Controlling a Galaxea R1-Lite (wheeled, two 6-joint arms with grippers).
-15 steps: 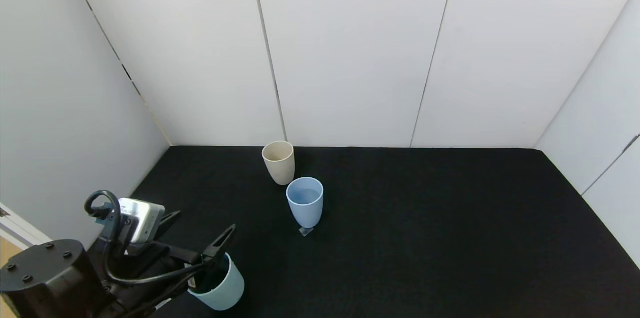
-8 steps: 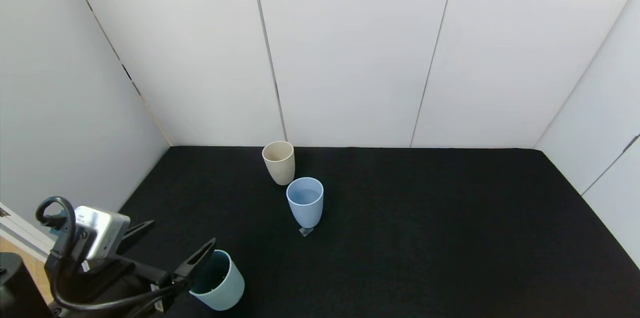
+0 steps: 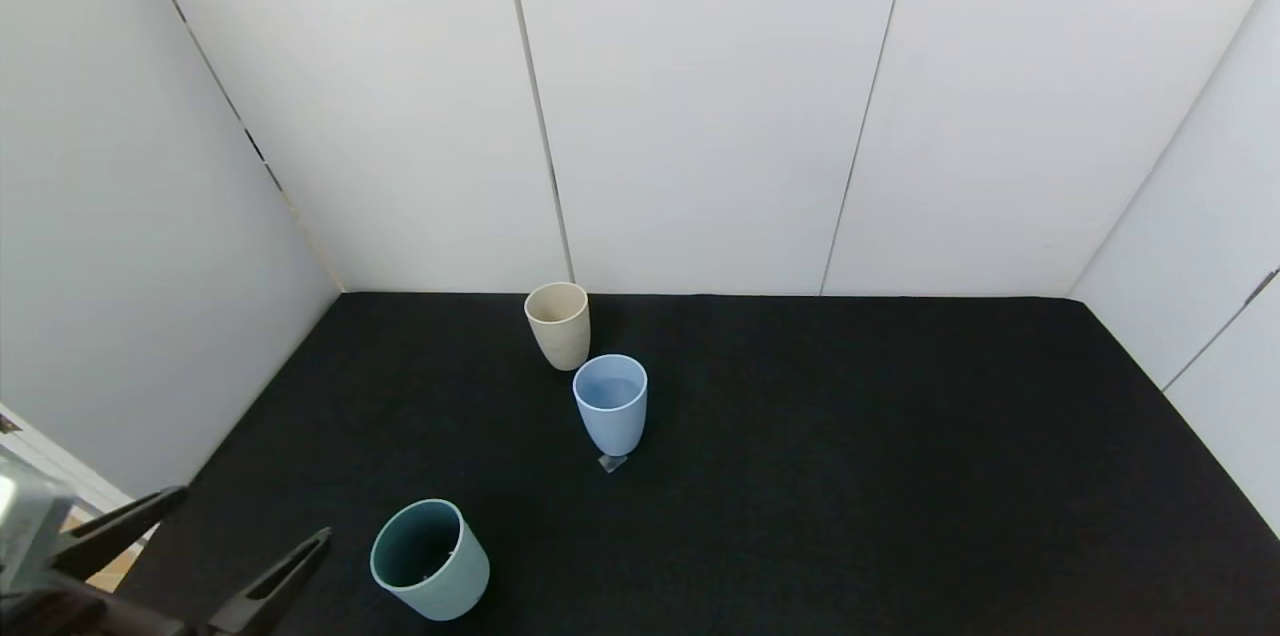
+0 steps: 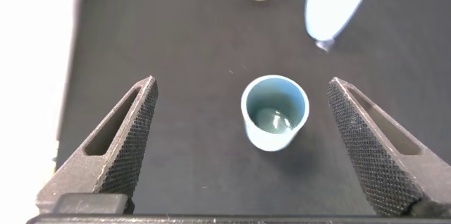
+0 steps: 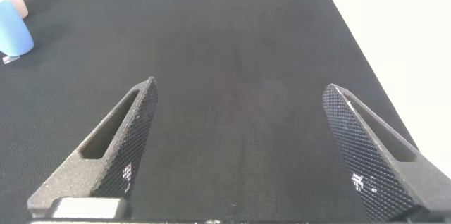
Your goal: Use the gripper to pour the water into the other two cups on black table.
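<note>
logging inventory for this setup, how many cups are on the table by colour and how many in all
beige cup: 1
light blue cup: 1
teal-green cup: 1
total: 3 cups, all upright on the black table

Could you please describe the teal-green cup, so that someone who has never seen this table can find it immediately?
On the black table, look at the near left part, close to the open left gripper. The teal-green cup stands there upright and alone, apart from the light blue cup and the beige cup farther back. It is wider than both, with a dark inside.
</note>
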